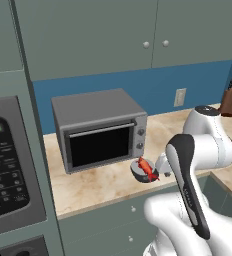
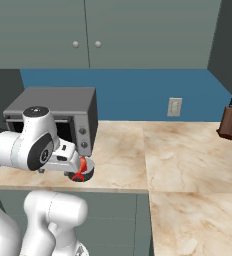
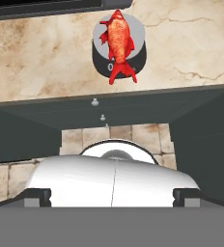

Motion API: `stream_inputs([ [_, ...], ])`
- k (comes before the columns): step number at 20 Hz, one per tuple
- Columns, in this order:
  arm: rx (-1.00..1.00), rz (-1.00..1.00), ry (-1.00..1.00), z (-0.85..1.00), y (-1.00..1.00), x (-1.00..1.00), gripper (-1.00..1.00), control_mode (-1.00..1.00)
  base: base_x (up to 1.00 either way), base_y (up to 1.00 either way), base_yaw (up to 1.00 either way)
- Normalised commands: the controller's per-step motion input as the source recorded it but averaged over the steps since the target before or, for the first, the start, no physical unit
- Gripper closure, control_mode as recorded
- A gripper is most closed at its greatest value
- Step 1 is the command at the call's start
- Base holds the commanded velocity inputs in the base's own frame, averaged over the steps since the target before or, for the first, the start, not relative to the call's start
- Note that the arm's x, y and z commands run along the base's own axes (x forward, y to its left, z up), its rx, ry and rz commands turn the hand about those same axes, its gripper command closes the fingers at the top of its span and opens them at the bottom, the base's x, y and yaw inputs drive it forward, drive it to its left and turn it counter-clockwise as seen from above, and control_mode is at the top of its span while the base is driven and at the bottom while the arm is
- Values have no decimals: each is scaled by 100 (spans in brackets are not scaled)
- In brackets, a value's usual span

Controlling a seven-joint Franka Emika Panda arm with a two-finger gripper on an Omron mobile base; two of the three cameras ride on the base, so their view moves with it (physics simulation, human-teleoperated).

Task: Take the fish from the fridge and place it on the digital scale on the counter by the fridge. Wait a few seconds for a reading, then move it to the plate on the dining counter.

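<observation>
The orange-red fish [image 3: 119, 46] lies on the round top of the small dark digital scale [image 3: 139, 38], its tail hanging over the near side. The scale [image 1: 137, 170] stands near the front edge of the beige marbled counter [image 1: 98, 187], in front of the toaster oven. My gripper [image 3: 112, 197] is open, fingertips wide apart with nothing between them, and holds back from the fish over the counter's front edge. In the right base view the fish [image 2: 79, 171] and scale [image 2: 89, 171] sit just right of my hand. The fridge, plate and dining counter are out of view.
A grey toaster oven [image 1: 98, 130] stands close behind the scale. A knife block [image 2: 231, 123] sits at the far right against the blue wall. Wall cabinets [image 2: 88, 30] hang above. A tall panel with an oven control pad [image 1: 3, 165] bounds the left side.
</observation>
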Motion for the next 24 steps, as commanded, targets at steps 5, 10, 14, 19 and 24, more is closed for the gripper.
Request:
stream_inputs([
  [5,0,0,0,0,0,0,-100,-100,0,0,0],
  [10,0,0,0,0,0,1,-100,-100,0,0,0],
  [14,0,0,0,0,0,2,-100,-100,0,0,0],
  [19,0,0,0,0,0,2,-100,-100,0,0,0],
  [24,0,0,0,0,0,6,-100,-100,0,0,0],
])
